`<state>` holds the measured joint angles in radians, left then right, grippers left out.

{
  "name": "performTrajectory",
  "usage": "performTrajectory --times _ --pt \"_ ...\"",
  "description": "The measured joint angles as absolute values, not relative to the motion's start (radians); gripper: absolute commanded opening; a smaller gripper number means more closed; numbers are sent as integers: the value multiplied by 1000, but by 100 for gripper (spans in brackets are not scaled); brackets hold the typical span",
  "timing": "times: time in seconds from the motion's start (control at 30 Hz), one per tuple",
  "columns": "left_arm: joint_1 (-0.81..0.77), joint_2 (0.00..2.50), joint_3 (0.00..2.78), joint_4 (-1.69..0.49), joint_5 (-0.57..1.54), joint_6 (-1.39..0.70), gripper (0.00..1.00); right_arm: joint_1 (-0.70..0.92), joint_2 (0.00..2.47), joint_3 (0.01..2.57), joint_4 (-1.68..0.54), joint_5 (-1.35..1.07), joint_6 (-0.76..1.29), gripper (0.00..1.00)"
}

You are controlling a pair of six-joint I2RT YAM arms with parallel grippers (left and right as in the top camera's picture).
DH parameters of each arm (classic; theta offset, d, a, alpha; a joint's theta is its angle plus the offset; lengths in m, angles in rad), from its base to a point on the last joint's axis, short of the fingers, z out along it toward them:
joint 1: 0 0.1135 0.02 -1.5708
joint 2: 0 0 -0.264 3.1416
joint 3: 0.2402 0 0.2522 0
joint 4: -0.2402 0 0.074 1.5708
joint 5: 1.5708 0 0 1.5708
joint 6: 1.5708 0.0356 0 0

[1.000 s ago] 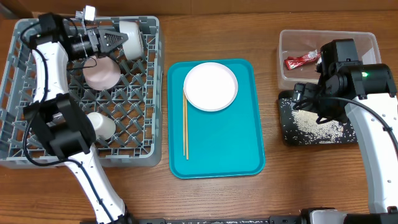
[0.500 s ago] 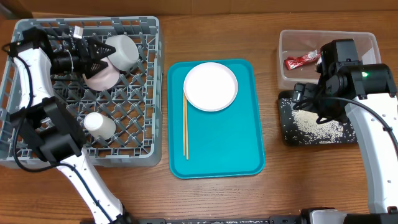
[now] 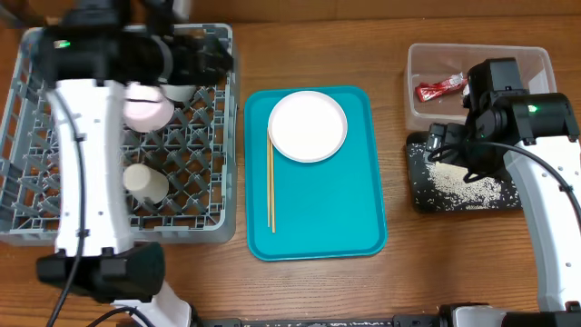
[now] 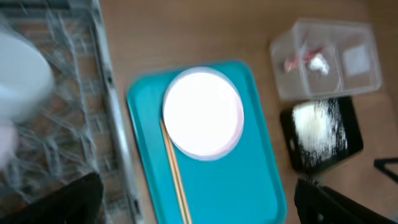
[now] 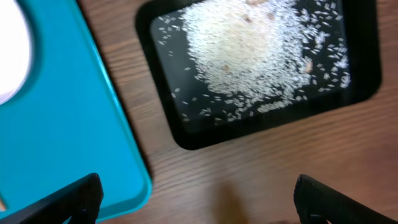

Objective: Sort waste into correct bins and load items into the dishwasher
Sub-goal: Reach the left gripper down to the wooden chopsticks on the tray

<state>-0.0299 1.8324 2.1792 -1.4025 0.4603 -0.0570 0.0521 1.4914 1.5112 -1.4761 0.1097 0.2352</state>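
My left gripper [image 3: 214,60] hovers open and empty over the far right corner of the grey dish rack [image 3: 54,232], the dishwasher. In the rack lie a pinkish bowl [image 3: 145,109], a small white cup [image 3: 145,182] and a pale grey bowl [image 3: 179,92], half hidden under the arm. The white plate [image 3: 308,125] [image 4: 202,112] and the chopsticks [image 3: 270,186] [image 4: 175,180] lie on the teal tray. The clear tub [image 3: 531,64] [image 4: 367,59] holds a red wrapper [image 3: 440,88] and a white scrap [image 4: 319,63]. Rice [image 5: 255,53] covers the black tray [image 3: 422,202] [image 5: 186,134]. My right gripper [image 5: 202,208] stands open above that tray's near edge.
The teal serving tray [image 3: 318,227] [image 5: 68,143] fills the middle of the wooden table, between the rack and the two bins. The right arm [image 3: 526,118] reaches over the tub and the black tray.
The left gripper opened and let go of the pale grey bowl in the rack. Then the left arm lifted and swung right, toward the rack's far right corner. The right arm stayed put.
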Motion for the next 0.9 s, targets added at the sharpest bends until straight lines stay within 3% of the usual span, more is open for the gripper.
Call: performTrajectory --times 0.3,0.57,0.9 --pt "-431 1978 2166 -1614 154 -472 100 52 1491 1511 -1485 142 236 100" --pt "-623 1998 2156 -1686 -68 -941 100 52 1491 1511 -1504 143 251 100" --pt "-753 1998 1989 -1667 -189 -1096 100 52 1491 1511 -1509 141 258 100"
